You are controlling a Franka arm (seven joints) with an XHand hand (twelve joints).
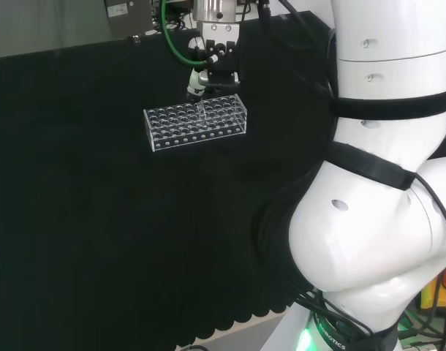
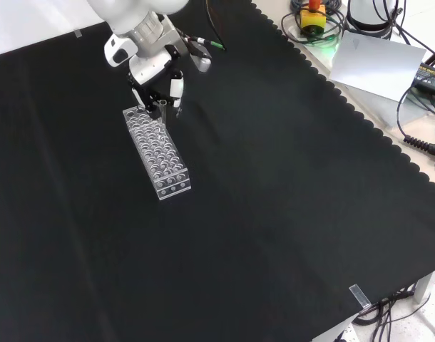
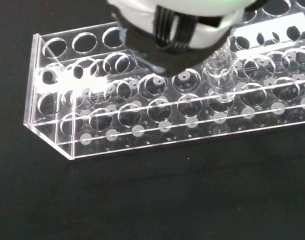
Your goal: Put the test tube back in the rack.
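Clear test tube (image 3: 220, 75) stands upright, pinched in the hand (image 2: 160, 75), its tip in a hole of the acrylic rack (image 1: 196, 122) on the black-clothed counter (image 2: 274, 214), held vertical so it slides in.

Head view looks over the arm, front opposite, wrist close; all share the rack (image 1: 196, 122).

rack (image 2: 159, 154): clear plastic, many round holes, flat on black cloth | test tube (image 3: 220, 75): clear, upright, lower end in a rack hole

Black cloth (image 2: 274, 214) — cables (image 2: 417, 135) beyond
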